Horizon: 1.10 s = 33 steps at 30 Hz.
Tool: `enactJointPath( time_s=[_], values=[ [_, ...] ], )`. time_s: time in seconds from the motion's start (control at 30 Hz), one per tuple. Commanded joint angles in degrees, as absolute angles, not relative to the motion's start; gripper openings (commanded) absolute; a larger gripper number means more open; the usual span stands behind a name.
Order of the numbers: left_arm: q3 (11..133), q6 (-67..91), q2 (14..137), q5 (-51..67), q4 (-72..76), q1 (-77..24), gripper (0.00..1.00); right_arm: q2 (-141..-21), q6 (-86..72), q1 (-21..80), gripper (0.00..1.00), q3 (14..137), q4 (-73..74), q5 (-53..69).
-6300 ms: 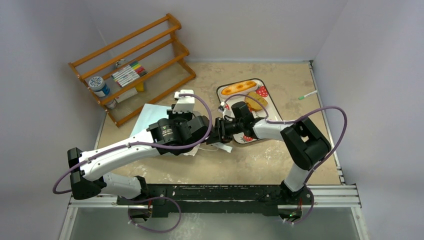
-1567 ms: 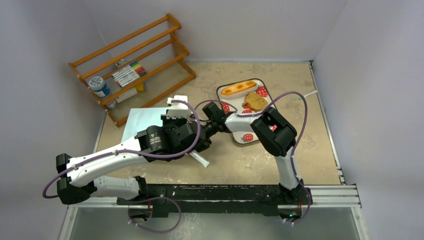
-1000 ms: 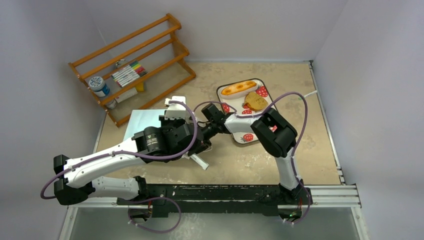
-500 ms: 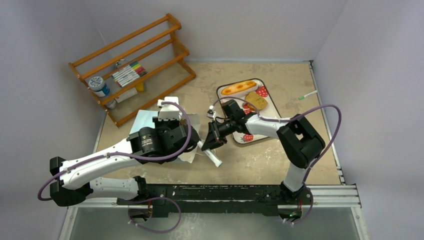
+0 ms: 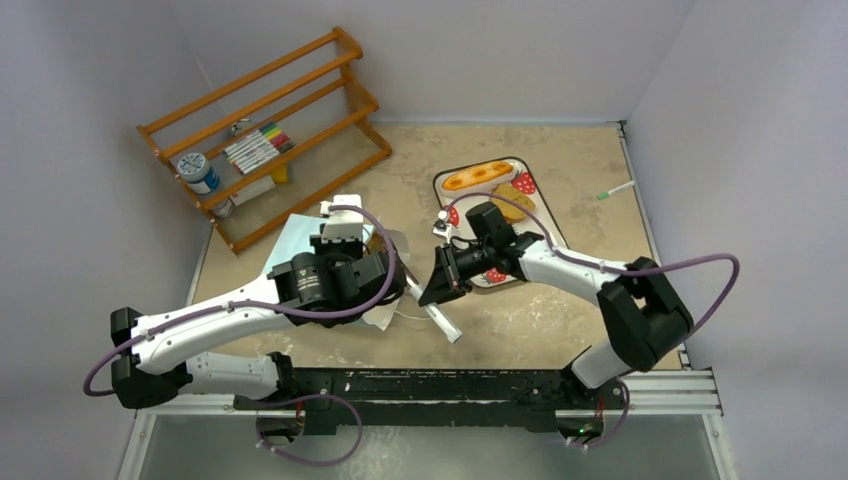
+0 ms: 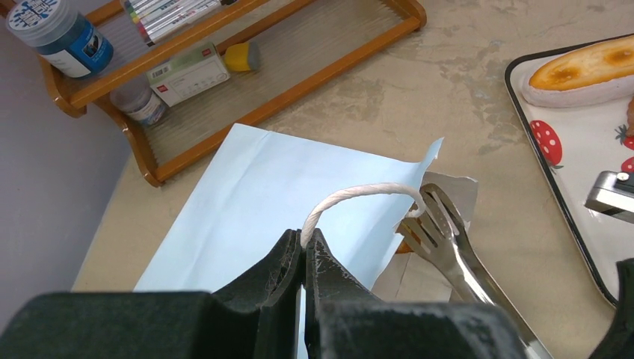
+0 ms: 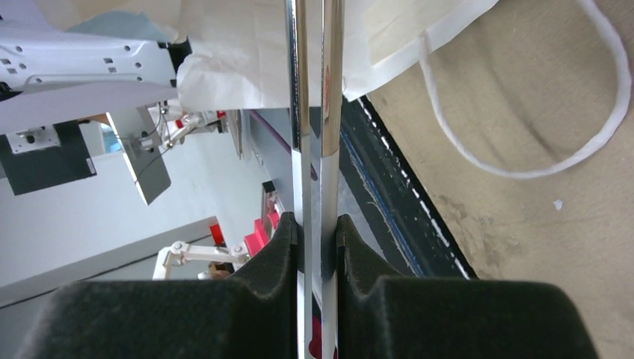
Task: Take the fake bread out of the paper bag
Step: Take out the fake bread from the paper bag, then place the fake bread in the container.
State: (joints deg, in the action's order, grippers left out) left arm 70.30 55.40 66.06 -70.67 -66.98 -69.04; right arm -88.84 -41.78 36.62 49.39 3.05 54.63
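A wooden slatted rack [image 5: 265, 130] holds coloured markers [image 5: 255, 145]. The left gripper [image 6: 303, 258] pinches the white cord handle [image 6: 359, 193] of the pale-blue paper bag [image 6: 254, 194]. The right gripper [image 7: 318, 232] clamps long metal tongs [image 6: 448, 232], whose tips reach the bag's mouth. The white strawberry-print tray [image 6: 579, 161] carries a glossy golden loaf [image 6: 579, 67] and brown toast [image 5: 513, 187].

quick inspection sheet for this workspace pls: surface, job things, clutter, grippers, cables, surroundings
surface: beige table, no spills seen
job's things: paper bag is held up by its handle; long loaf and a brown pastry sit on the tray; the bag's inside is hidden
clutter: wooden rack holding markers and a jar; pen near the right edge
grippers: left gripper jaws shut on the cord handle; right gripper jaws shut on the tongs, tips at the bag's mouth
cables: purple cable loops off each arm, no snag seen
surroundings: plain walls, other equipment beyond the table
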Motion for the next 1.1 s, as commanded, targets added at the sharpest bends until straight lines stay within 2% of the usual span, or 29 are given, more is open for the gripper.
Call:
enactJointPath(
  time_s=[0.0, 0.27, 0.63, 0.83, 1.07],
  values=[
    [73.2, 60.0, 67.0, -75.0, -69.1, -69.3, 0.00, -82.4, -39.6, 36.4, 0.00, 48.0, 5.5, 55.3],
    [75.2, 68.5, 70.8, -77.6, -75.9, -69.3, 0.00, -72.7, -38.2, 34.9, 0.00, 43.8, 11.2, 53.8],
    [74.2, 75.7, 68.9, -78.6, -82.4, -68.5, 0.00, -59.1, -40.0, 33.1, 0.00, 42.9, 20.4, 45.2],
    [73.1, 69.7, 67.0, -77.5, -78.4, -66.4, 0.00, -52.8, -45.5, 32.2, 0.00, 43.8, 22.1, 39.5],
    [70.6, 55.6, 63.2, -72.4, -67.1, -61.1, 0.00, -52.8, -49.1, 28.4, 0.00, 46.0, 20.5, 35.0]
  ],
)
